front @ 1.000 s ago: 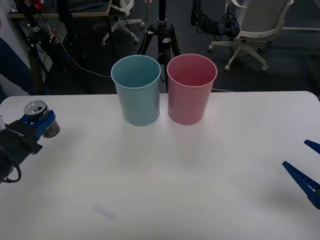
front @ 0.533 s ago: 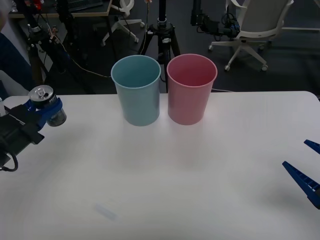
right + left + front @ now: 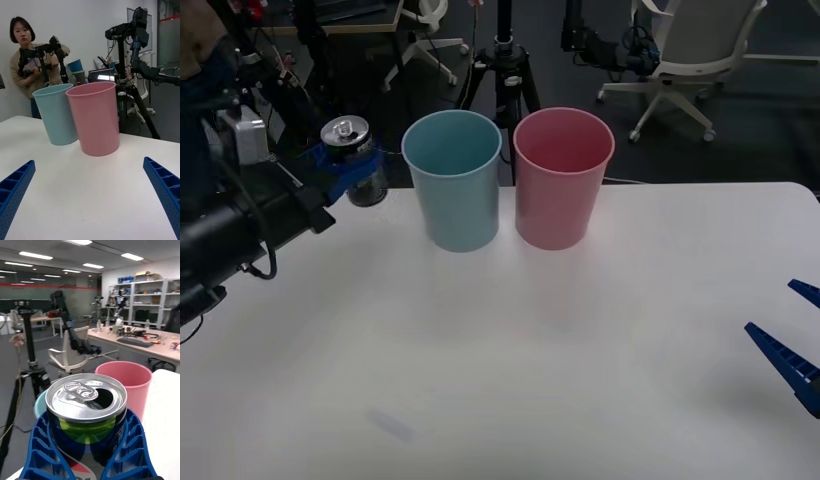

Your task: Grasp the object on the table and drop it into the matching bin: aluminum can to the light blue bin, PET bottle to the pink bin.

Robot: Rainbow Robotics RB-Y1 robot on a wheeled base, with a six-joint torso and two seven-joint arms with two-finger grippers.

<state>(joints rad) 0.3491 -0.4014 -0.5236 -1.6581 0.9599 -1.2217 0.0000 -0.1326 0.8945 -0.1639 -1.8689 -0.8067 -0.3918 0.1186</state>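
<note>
1. The left pincer [image 3: 340, 170] is clenched on the aluminum can [image 3: 352, 160], holding it in the air above the far left part of the desk [image 3: 510, 360], just beside the light blue bin [image 3: 452, 180] on its left and about level with its rim.
2. In the front view the blue fingers [image 3: 320, 165] wrap the can's middle, so its silver top can be seen above them and its dark lower body below; the black arm behind them runs off the frame's left edge.
3. In the left wrist view the can [image 3: 87, 416] stands upright between the ribbed fingers [image 3: 41, 450], its tab opening showing; its base is hidden by the fingers and cut off at the frame edge. Beyond the can the pink bin [image 3: 125, 384] shows its rim and upper wall, while the light blue bin [image 3: 39, 405] is almost wholly hidden behind the can, only a sliver of rim peeking out.
4. The two bins stand upright side by side at the far middle of the desk, very close together; whether they touch cannot be told.
5. The right pincer [image 3: 792, 345] is released, its fingers spread wide, well above the near right edge of the desk and partly cut off by the frame. In its own wrist view both fingers [image 3: 15, 187] reach in from the corners, with the pink bin [image 3: 95, 118] in front of the light blue bin [image 3: 56, 114].
</note>
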